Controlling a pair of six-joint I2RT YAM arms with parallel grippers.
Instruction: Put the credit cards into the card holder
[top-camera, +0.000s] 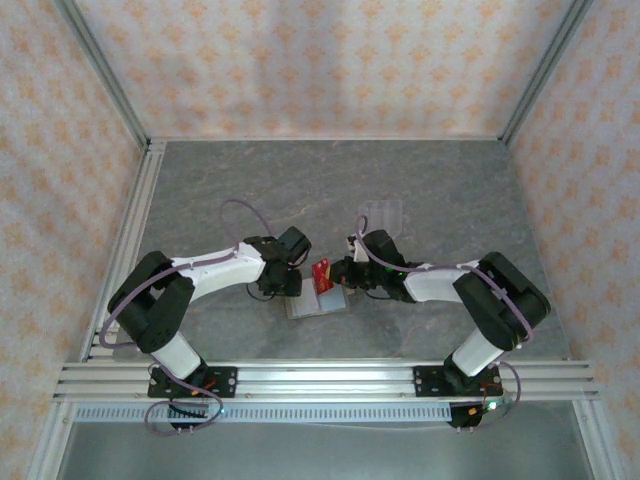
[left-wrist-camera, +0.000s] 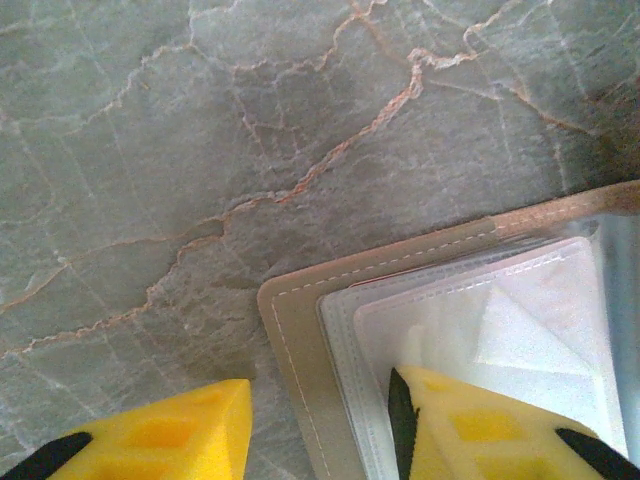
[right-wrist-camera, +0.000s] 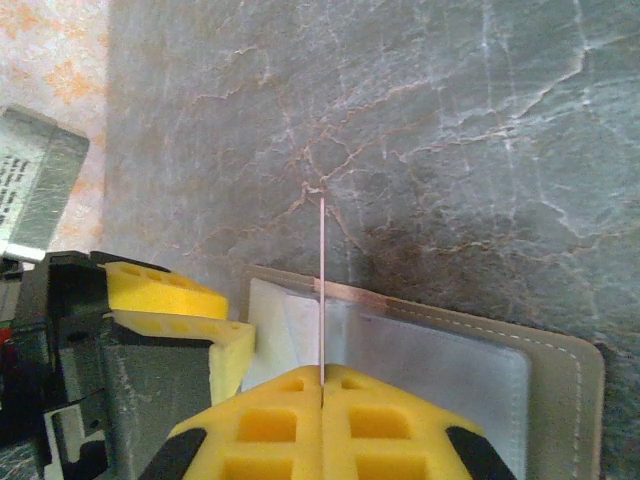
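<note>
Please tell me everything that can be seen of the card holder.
The card holder is a small olive-tan folding wallet, leather-like, with pale stitching along its rounded border. It lies open and flat on the grey marbled table, grey inside up, with clear sleeves. The left gripper straddles its edge, one finger over the inside, the other over the table beside it. The right gripper holds a credit card on edge above it; contact cannot be told.

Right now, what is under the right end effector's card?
The open card holder, grey inside up, lies beneath the credit card. The right end effector covers its far right part; any cards already inside cannot be seen.
</note>
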